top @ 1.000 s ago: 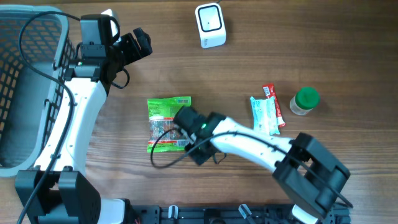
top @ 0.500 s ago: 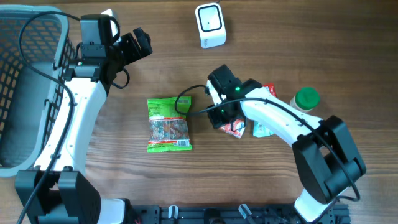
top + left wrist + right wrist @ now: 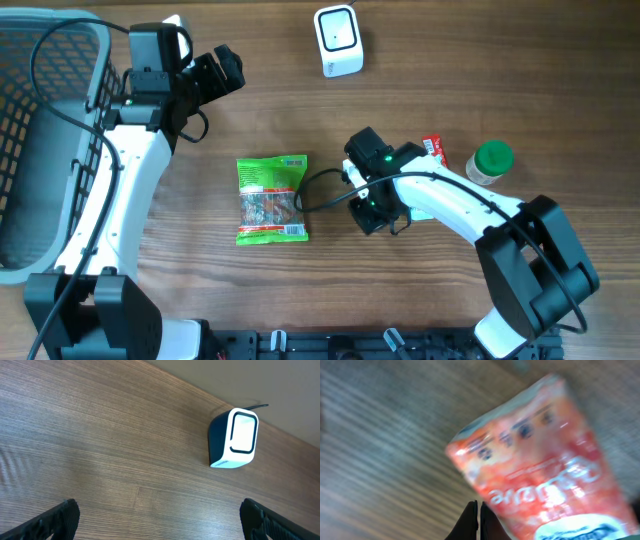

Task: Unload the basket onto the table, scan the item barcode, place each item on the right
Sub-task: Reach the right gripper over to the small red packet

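The red packet (image 3: 540, 470) looks light, soft and slippery, so pinch its flat edge; the right gripper (image 3: 478, 510) is closed tight on it.

On the wooden table (image 3: 520, 60) I count one white box-shaped barcode scanner (image 3: 337, 40), one grey mesh plastic basket (image 3: 30, 130), one green foil snack packet (image 3: 271, 200), one clear jar with a green lid (image 3: 490, 162), one narrow red stick wrapper (image 3: 433, 148), and one red-orange plastic packet (image 3: 545, 465), seen only from the right wrist.
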